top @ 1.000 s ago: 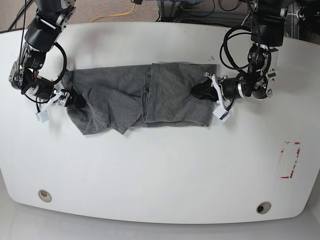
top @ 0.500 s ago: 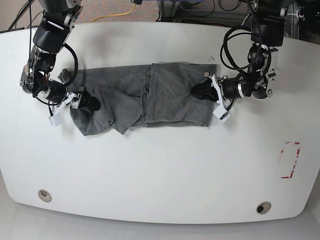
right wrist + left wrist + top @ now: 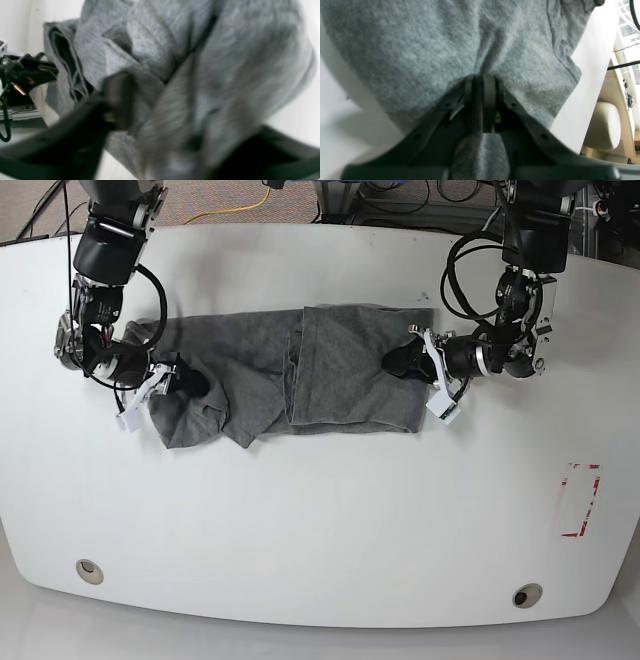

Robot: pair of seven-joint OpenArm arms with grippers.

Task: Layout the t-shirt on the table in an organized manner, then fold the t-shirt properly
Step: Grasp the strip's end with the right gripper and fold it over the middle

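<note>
The dark heather-grey t-shirt (image 3: 300, 375) lies rumpled across the far middle of the white table (image 3: 320, 510), with a vertical fold ridge near its centre. On the shirt's right end my left gripper (image 3: 397, 360) lies low; the left wrist view shows this gripper (image 3: 482, 80) shut, with a pinch of t-shirt (image 3: 420, 50) between its fingers. My right gripper (image 3: 188, 380) is at the bunched left end. The right wrist view is blurred: a thick wad of t-shirt (image 3: 200, 75) fills the right gripper (image 3: 175, 130), beside one dark finger (image 3: 117, 100).
A red tape rectangle (image 3: 580, 500) marks the table's right side. Two round grommet holes (image 3: 89, 570) (image 3: 527, 595) sit near the front edge. Cables and a yellow cord lie on the floor beyond the far edge.
My right gripper has moved right and slightly down, carrying the shirt's left edge inward so it bunches over itself. The left gripper and the shirt's right half have stayed put.
</note>
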